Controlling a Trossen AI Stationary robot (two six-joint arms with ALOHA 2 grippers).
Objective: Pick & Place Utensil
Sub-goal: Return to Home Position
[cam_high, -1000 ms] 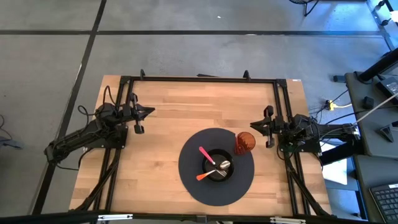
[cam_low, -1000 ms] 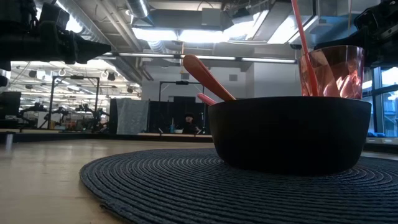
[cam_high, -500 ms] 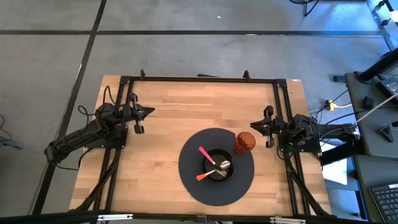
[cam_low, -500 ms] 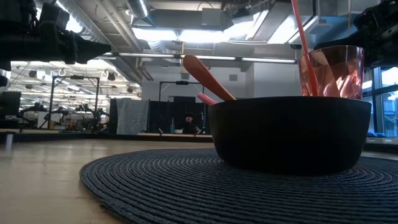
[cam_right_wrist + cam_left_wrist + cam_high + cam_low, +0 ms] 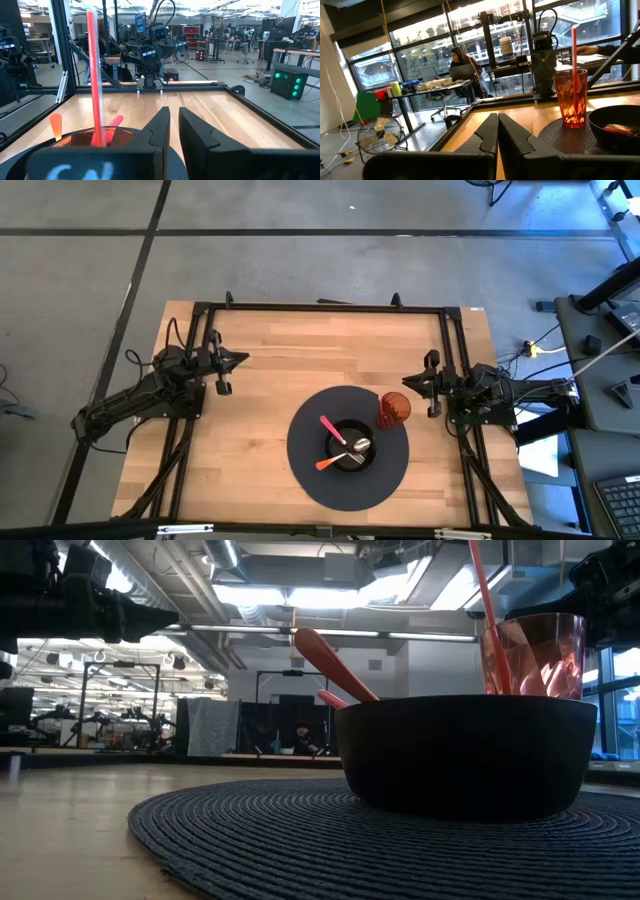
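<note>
Surface: light wood, matt. Placemat: dark woven, ribbed. Bowl: matt black. Cup: faceted clear orange plastic, glossy. Spoon: shiny metal.
</note>
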